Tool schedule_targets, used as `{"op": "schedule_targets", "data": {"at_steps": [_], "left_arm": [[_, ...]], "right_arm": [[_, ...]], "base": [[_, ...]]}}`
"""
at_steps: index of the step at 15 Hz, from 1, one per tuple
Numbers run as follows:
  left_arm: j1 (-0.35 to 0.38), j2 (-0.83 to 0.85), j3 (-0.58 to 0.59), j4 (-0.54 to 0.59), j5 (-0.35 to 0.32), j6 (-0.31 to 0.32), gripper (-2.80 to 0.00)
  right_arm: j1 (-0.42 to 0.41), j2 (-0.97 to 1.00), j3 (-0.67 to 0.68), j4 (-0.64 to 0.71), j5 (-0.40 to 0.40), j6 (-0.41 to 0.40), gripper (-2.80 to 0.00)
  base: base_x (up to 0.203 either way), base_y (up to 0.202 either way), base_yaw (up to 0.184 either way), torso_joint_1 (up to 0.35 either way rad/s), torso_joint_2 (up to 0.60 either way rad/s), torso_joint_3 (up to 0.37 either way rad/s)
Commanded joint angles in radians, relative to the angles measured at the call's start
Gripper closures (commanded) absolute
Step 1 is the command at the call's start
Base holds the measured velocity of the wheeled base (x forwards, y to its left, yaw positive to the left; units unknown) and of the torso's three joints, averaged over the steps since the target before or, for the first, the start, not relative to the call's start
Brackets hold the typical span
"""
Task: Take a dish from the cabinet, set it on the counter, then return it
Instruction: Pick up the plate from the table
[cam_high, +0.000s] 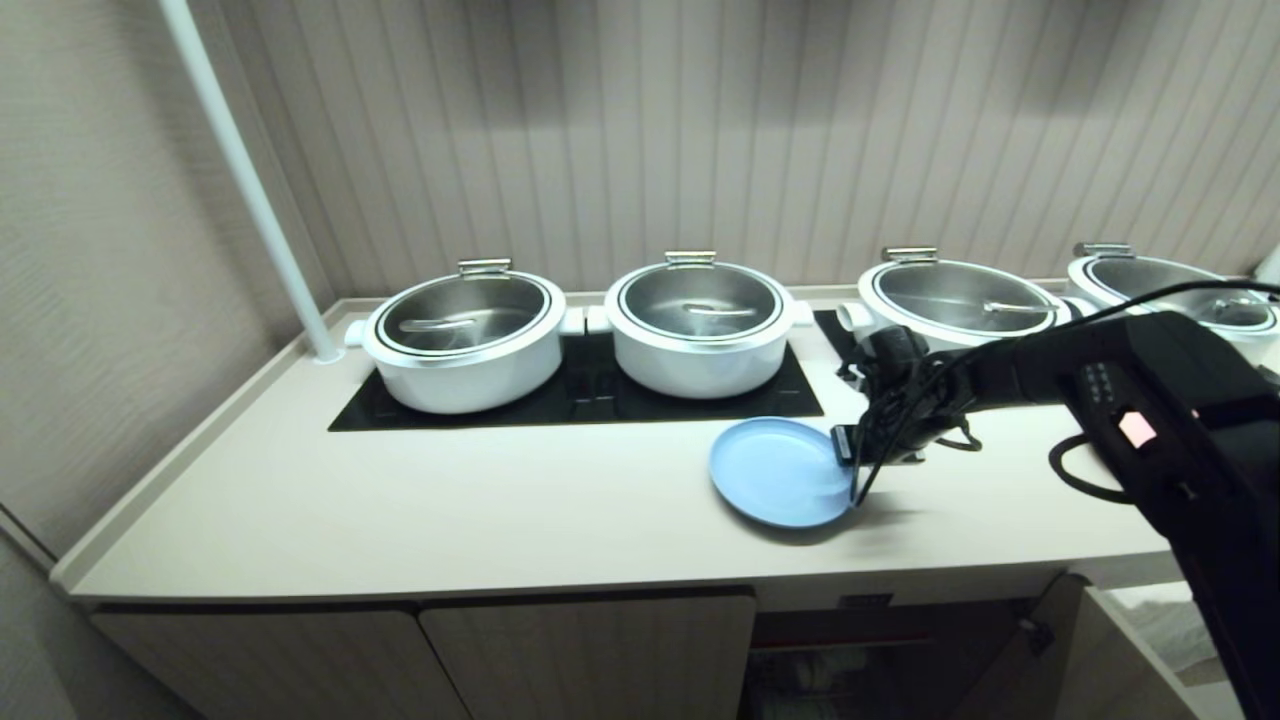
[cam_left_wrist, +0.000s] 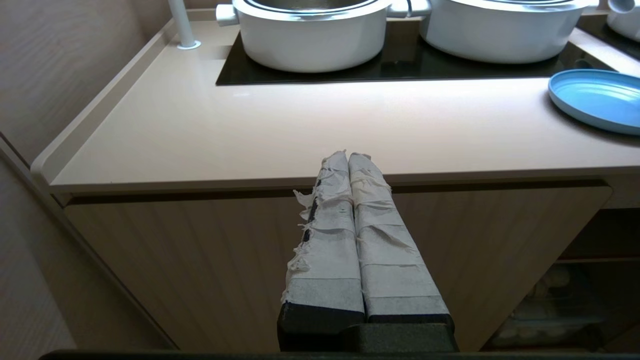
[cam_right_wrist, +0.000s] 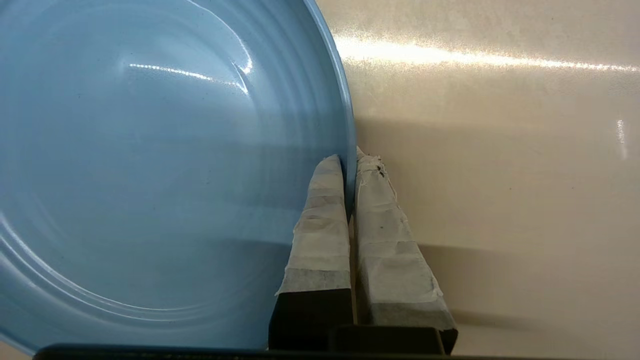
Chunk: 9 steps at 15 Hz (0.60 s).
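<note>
While head view blurs grip, right claw apparently pinches dish rim.

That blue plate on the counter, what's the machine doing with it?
The robot's right pincer is shut on the rim of the blue plate, one finger inside the rim and one outside. The plate lies on the counter, in front of the white pots on the black cooktop. The left pincer is shut and empty, hanging before the cabinet below.
</note>
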<state>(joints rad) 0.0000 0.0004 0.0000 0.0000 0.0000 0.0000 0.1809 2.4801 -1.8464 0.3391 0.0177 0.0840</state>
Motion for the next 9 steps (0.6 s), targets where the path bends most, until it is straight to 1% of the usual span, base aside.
{"op": "schedule_targets", "data": {"at_steps": [1, 5, 9], "left_arm": [[0.000, 0.000, 0.000, 0.000, 0.000, 0.000, 0.00], [0.000, 0.000, 0.000, 0.000, 0.001, 0.000, 0.00], [0.000, 0.000, 0.000, 0.000, 0.000, 0.000, 0.00]], "right_arm": [[0.002, -0.006, 0.004, 0.000, 0.000, 0.001, 0.00], [0.005, -0.020, 0.003, 0.000, -0.001, 0.085, 0.00], [0.006, -0.036, 0.007, 0.002, -0.001, 0.131, 0.00]], "base": [[0.000, 0.000, 0.000, 0.000, 0.00, 0.000], [0.000, 0.000, 0.000, 0.000, 0.00, 0.000], [0.000, 0.000, 0.000, 0.000, 0.00, 0.000]]}}
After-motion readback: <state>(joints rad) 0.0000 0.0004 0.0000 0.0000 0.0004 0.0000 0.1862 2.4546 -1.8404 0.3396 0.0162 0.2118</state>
